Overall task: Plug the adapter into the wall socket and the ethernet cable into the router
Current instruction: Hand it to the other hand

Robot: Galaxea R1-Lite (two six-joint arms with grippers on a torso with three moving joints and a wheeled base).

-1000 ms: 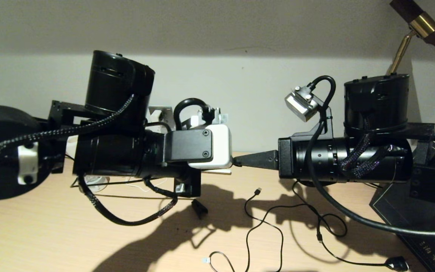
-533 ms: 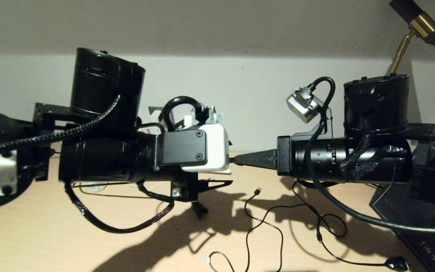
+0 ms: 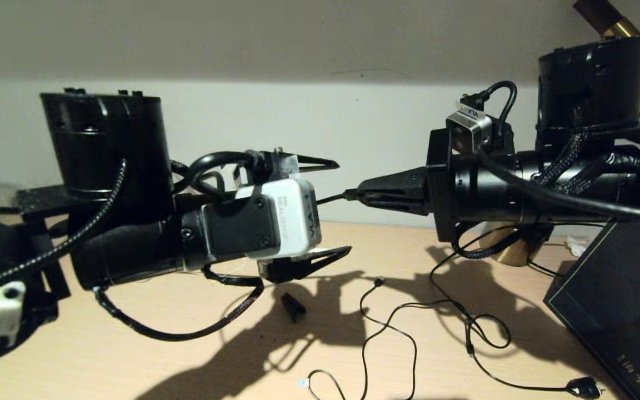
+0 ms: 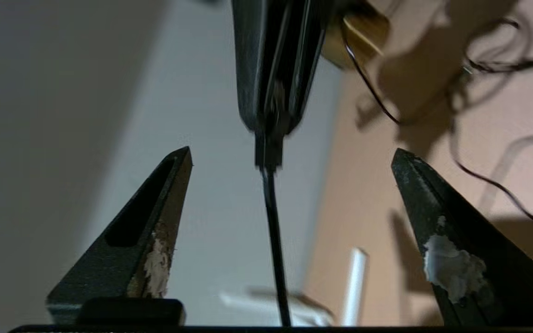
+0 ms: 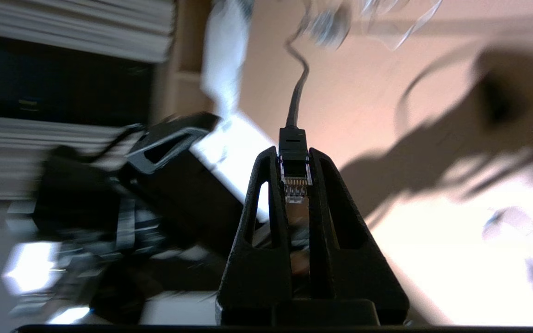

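The left arm [image 3: 131, 244] hides the bench [image 3: 75, 344] behind it, the ethernet cable [image 4: 273, 222] runs off the left wrist view's edge, and pale shapes there are blurred.

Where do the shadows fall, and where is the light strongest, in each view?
Head view: both arms throw dark shadows on the table, toward the camera; the wall is lit below a dark upper band. Left wrist view: dark shadows cross the table. Right wrist view: a glaring patch on the table beside the right gripper, jaws shut on the ethernet cable.
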